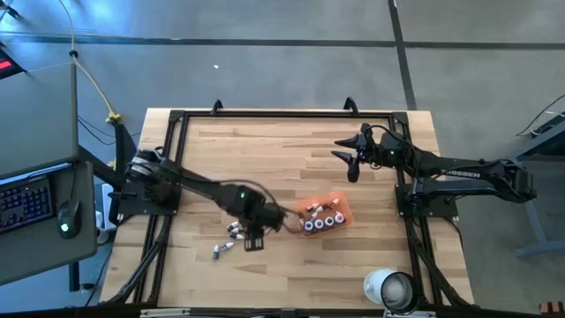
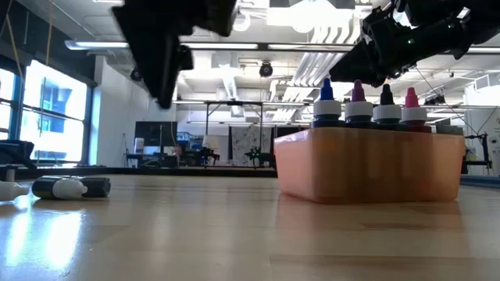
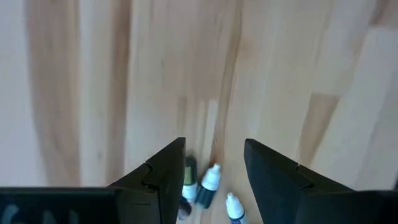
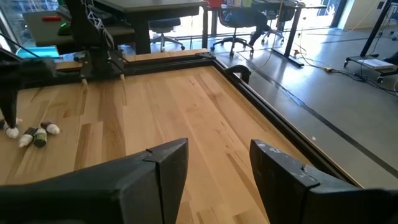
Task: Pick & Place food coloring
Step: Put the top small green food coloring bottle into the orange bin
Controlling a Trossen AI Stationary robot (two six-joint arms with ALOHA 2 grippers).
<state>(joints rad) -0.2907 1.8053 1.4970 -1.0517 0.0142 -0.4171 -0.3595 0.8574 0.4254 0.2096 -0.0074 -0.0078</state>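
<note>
Hovering over the table (image 1: 265,159), left gripper (image 1: 253,240) has its jaws partly open and empty, positioned above loose food coloring bottles (image 3: 209,185) lying on the wood; contact not seen, though the wrist view is tight. More bottles stand upright in the orange tray (image 1: 325,215) just beside it. Right gripper (image 1: 351,164) waits near the far edge, jaws apart, holding nothing.

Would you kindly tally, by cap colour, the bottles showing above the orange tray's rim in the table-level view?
Blue cap: 1
Purple cap: 1
Black cap: 1
Pink cap: 1
Total: 4 bottles, all upright in the orange tray.
</note>
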